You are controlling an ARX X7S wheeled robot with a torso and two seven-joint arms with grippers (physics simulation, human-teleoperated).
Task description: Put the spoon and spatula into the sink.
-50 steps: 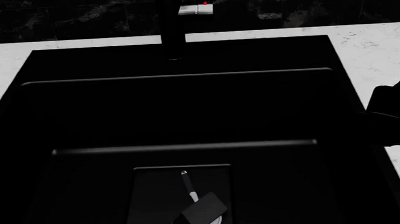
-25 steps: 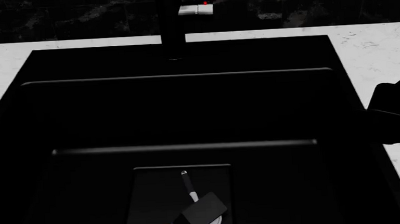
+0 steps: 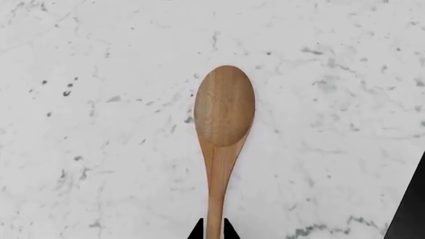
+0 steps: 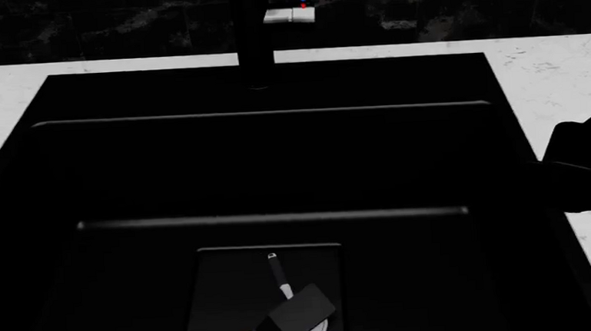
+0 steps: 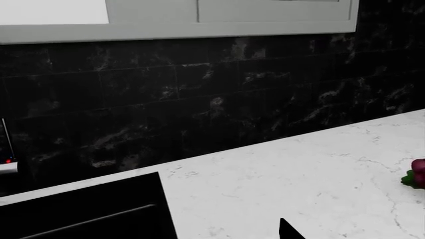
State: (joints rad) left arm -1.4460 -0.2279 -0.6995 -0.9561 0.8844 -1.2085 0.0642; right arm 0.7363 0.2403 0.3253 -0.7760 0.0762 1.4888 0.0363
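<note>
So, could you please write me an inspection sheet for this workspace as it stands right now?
Surface: white marbled countertop around the black sink.
Spoon: the spoon is over or on the countertop, bowl away from the left tool, handle between its tips; contact unclear.
Spatula: the spatula lies in the sink, blade over a white round-headed utensil.
Clutter: a red and green object on the countertop, cut off at the edge of the right wrist view.
Grippers: the right tool is beside the sink's right rim, holding nothing visible.
Cables: nothing seen.
Surroundings: black faucet, dark marbled backsplash, pale cabinets above.
</note>
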